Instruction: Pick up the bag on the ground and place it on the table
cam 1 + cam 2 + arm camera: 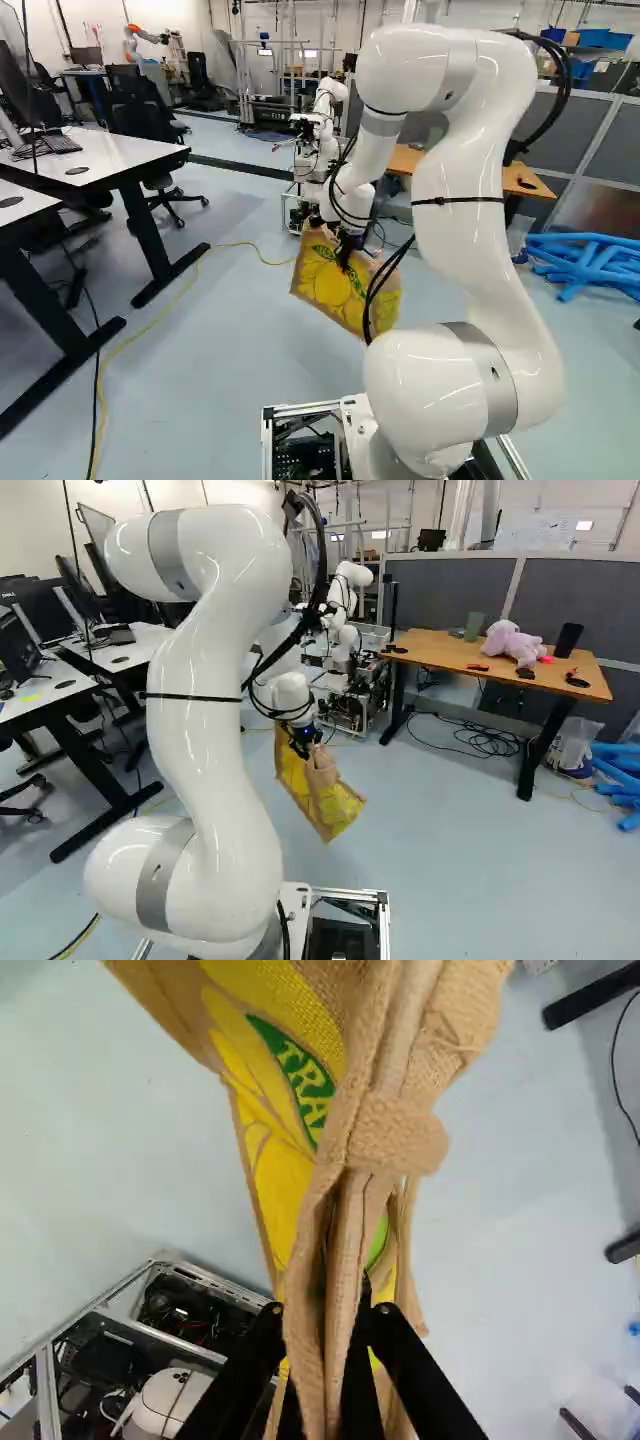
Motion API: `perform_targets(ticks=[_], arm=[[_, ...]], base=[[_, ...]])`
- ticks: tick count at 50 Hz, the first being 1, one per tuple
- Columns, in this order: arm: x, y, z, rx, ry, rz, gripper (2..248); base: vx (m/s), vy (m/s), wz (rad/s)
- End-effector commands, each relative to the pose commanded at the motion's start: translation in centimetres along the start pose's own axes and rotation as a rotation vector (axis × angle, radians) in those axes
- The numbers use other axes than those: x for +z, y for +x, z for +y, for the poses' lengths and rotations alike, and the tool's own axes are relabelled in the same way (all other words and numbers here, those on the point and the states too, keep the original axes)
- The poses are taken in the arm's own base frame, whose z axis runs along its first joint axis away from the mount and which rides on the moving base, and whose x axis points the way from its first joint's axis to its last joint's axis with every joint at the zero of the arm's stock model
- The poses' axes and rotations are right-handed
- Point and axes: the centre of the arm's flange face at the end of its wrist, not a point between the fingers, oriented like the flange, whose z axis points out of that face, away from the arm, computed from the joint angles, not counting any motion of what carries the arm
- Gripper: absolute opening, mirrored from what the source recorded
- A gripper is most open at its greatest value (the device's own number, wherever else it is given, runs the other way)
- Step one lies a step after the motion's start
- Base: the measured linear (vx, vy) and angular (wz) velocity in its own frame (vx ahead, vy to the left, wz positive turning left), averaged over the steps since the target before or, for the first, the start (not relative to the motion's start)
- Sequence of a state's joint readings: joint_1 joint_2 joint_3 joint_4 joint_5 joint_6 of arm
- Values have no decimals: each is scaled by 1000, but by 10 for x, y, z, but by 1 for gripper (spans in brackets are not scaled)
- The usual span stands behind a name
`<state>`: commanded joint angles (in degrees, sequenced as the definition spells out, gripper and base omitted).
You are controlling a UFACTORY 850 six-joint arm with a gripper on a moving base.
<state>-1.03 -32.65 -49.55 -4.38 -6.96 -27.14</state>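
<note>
In the left base view my gripper [348, 245] is at the top of the yellow and tan burlap bag [335, 285], which hangs tilted above the floor. The right base view shows the bag [318, 795] under the wrist. Seen from the wrist, my gripper [325, 1360] is shut on the bag's upper edge, with fabric bunched between the fingers; the bag [290, 1160] stretches out ahead. A wooden table [440, 652] stands beyond, to the right in the right base view, holding a pink plush toy [515, 643].
White desks [90, 155] stand at the left of the left base view. Another robot [345, 605] is behind the bag. Blue foam tubes [585, 262] and loose cables [480, 738] lie on the floor near the wooden table.
</note>
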Motion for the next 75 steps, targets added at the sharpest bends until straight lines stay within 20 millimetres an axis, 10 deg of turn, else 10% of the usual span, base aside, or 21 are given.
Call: perform_targets(ticks=[75], arm=[[-111, -27, -19, -7, -6, -14, 22]], base=[[0, 0, 0]])
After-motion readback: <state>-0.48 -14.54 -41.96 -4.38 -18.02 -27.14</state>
